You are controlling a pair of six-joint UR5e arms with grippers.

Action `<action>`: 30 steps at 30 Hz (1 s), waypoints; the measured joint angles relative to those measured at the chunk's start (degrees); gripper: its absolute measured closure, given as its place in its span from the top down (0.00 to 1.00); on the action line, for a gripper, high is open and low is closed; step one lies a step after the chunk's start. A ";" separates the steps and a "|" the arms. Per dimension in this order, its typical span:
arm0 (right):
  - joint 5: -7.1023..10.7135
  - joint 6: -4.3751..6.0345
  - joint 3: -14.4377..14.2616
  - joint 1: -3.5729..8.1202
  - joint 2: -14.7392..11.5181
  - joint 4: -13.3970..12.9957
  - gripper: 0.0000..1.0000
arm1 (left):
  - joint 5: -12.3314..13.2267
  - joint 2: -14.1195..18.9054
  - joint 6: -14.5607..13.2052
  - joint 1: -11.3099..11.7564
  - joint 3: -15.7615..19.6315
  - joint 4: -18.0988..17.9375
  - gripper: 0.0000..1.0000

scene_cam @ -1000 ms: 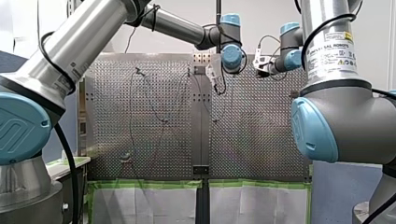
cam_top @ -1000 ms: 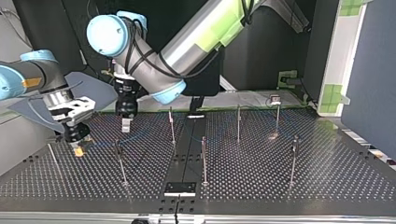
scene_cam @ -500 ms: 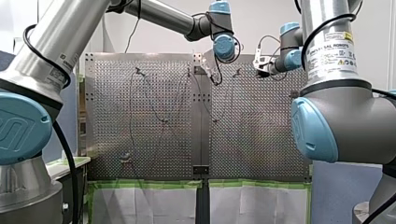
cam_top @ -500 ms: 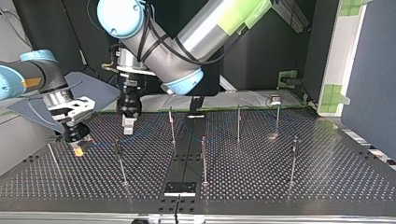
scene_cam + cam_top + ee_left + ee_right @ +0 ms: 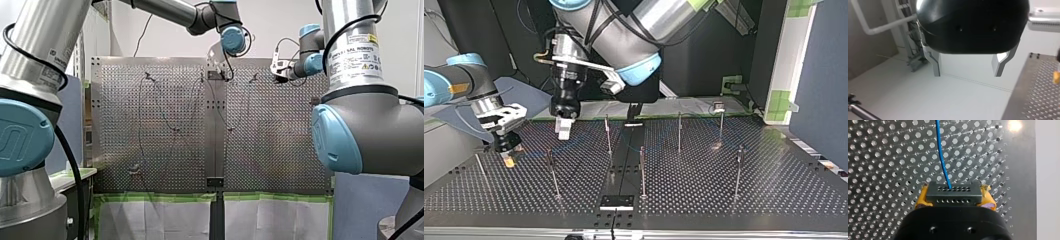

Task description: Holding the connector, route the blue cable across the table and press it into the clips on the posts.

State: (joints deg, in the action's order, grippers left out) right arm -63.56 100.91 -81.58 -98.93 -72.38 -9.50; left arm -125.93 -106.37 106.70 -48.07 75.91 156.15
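Silver perforated table (image 5: 280, 150), thin posts (image 5: 642, 172), white wall (image 5: 270, 20).

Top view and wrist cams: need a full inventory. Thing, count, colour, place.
perforated table: one, grey metal, under everything
posts: at least six, thin metal, upright, spread across the table
blue cable: one, blue, runs from the connector over the table
connector: one, dark, between yellow pads
right gripper: one, yellow pads, shut on the connector, low at the top view's left
left gripper: one, black with metal fingers, open, empty, above the table

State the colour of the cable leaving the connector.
The cable is blue, clearest in the right wrist view.
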 joint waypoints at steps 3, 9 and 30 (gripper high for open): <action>0.00 0.00 0.01 0.00 0.00 0.00 0.00 | 0.01 1.68 0.26 0.28 1.67 -1.67 1.00; 0.00 0.00 0.00 -0.04 0.02 0.00 0.00 | 0.37 5.00 1.43 0.53 4.98 -4.98 1.00; -0.01 0.00 -0.01 -0.10 0.04 0.00 0.00 | 0.44 14.25 1.24 0.58 14.90 -14.90 1.00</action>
State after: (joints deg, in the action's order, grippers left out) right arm -63.56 100.91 -81.59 -99.02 -72.34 -9.50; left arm -125.49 -92.11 107.93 -47.49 90.82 141.25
